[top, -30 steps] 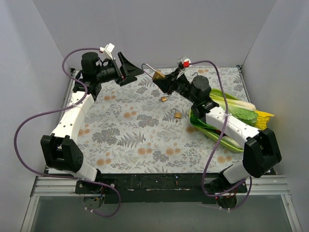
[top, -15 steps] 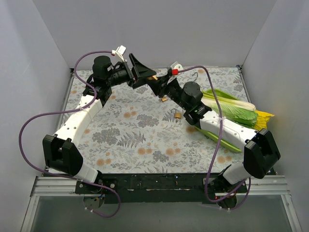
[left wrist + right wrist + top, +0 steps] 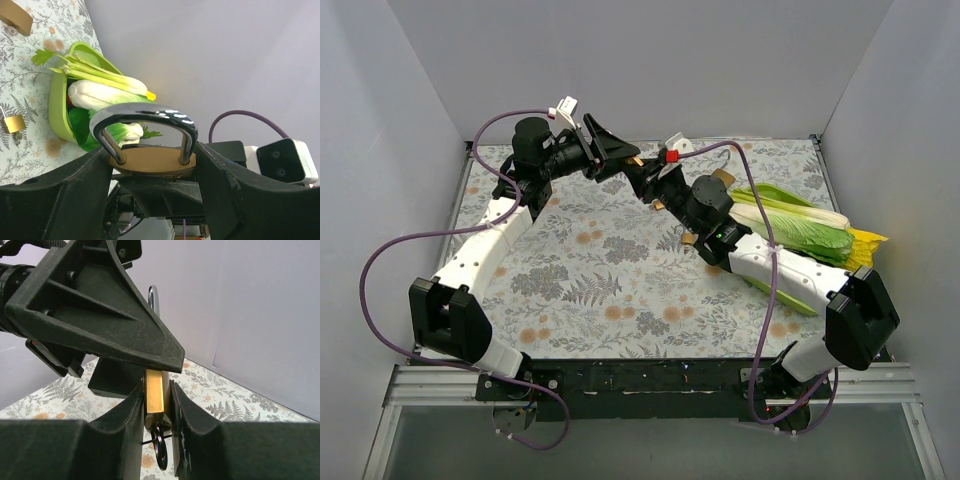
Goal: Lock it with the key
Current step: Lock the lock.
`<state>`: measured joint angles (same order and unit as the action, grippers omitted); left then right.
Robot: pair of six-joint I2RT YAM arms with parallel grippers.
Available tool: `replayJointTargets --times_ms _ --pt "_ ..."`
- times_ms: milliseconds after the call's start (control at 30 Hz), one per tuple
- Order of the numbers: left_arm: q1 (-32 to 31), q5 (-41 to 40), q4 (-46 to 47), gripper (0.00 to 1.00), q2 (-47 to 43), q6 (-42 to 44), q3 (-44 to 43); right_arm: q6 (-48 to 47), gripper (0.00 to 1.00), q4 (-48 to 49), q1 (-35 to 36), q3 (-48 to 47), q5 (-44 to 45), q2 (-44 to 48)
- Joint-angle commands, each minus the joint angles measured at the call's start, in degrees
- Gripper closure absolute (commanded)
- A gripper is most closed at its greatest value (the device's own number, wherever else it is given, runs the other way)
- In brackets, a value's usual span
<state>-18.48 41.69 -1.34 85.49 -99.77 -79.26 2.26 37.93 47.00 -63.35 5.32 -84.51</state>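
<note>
- Brass padlock (image 3: 150,162) with a chromed steel shackle: held in the air over the far middle of the floral-patterned counter (image 3: 620,290), between both claws.
- Right claw (image 3: 156,405) clenched on the flat faces of the brass body, with a small dark key (image 3: 160,452) hanging from the end nearest its wrist.
- Left claw (image 3: 153,147) set around the shackle end, fingers against both narrow sides and the arch poking out between them. Grasping by the look of it, though firmness is hard to judge.
- Step in hand, by judgement: handing the lock over from the right claw to the left.
- Next move likely calls for opening the right claw to leave the lock in the left, then turning the key, with one claw freed for that.
- Look: rectangular polished yellow body and a bright rounded shackle. Both legs seem to enter the body, but latched or not cannot be told.
</note>
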Motion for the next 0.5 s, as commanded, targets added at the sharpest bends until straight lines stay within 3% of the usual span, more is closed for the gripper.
replayJointTargets --times_ms 0,67,133,167,200,233,333,433,467 --pt "-0.1 -0.3 1.0 0.41 -1.8 -0.4 0.0 -1.6 0.99 7.3 0.5 -3.3 4.7 1.1" --pt "-0.1 0.3 3.4 0.54 -1.9 0.0 0.2 -1.4 0.99 7.0 0.5 -3.0 4.9 1.2" --pt "-0.1 0.4 4.1 0.81 -2.1 0.7 0.4 -1.4 0.99 5.9 0.5 -3.1 4.2 1.4" --pt "-0.1 0.0 3.8 1.0 -2.3 0.9 0.4 -1.5 0.99 4.2 0.5 -3.3 3.0 1.5" --pt "0.5 0.0 3.6 1.0 -2.3 1.2 0.3 -1.7 0.94 3.1 0.5 -3.3 2.8 1.8" --pt "0.9 0.2 4.1 1.0 -2.3 1.3 0.3 -2.1 0.77 2.1 0.4 -3.4 2.7 2.5" --pt "4.5 0.9 3.3 1.0 -2.2 1.7 -1.1 -2.1 0.49 -5.9 -0.2 -4.1 -0.5 4.5" --pt "7.8 1.8 2.3 1.0 -2.0 1.8 -1.9 -4.2 0.34 -12.1 -0.9 -3.5 -6.8 7.2" --pt "8.2 2.1 2.3 1.0 -2.1 1.9 -1.9 -4.9 0.34 -12.9 -1.1 -2.4 -9.0 7.9"
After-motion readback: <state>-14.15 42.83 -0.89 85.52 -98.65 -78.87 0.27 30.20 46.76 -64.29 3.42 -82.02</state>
